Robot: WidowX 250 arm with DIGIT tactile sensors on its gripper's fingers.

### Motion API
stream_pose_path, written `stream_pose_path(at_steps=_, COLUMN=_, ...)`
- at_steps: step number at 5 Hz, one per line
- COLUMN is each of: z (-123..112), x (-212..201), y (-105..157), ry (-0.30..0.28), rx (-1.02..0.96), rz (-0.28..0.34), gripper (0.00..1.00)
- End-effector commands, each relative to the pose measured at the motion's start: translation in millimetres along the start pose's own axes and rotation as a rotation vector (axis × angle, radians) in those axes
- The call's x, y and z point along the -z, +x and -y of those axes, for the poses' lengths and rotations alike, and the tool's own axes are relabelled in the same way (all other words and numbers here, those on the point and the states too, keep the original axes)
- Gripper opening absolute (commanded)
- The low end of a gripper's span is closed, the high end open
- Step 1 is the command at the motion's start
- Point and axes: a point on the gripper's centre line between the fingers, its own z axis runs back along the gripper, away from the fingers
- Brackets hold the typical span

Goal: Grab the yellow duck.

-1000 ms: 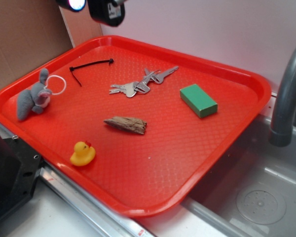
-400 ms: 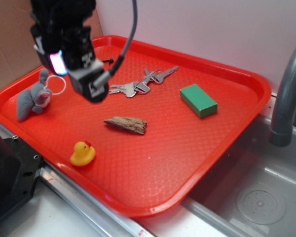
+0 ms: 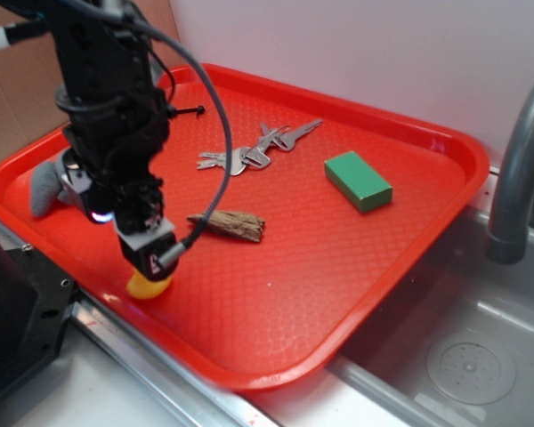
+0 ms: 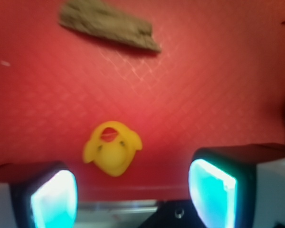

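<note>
The yellow duck point(image 4: 112, 152) sits upright on the red tray point(image 3: 338, 267) near its front left rim, red beak pointing toward the tray's middle. In the exterior view only a sliver of the duck point(image 3: 149, 286) shows beneath the arm. My gripper point(image 3: 151, 263) hangs directly over it. In the wrist view the gripper point(image 4: 133, 194) is open; its two glowing fingertips point(image 4: 52, 199) stand wide apart, and the duck lies just ahead of the gap, nearer the left one and touching neither.
A brown piece of wood point(image 3: 230, 224) lies just beyond the duck. Keys point(image 3: 249, 153), a green block point(image 3: 358, 181) and a black tie point(image 3: 191, 111) lie farther back. A grey plush point(image 3: 43, 189) peeks out behind the arm. A sink point(image 3: 463, 356) and faucet point(image 3: 516, 169) are to the right.
The arm has swung from the tray's far left corner toward the front and dropped low over the duck, now covering most of it. Nothing on the tray has moved.
</note>
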Motion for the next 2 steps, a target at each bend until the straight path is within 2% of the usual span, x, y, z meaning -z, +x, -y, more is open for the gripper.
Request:
stream_pose_path(at_steps=1, z=-3.3, x=17.5, y=4.5, ry=-0.018, rx=-0.029, rz=-0.001, gripper=1.00)
stream_pose_path(at_steps=2, z=0.4, x=17.6, y=7.5, ry=-0.018, rx=-0.029, rz=-0.006, gripper=0.96)
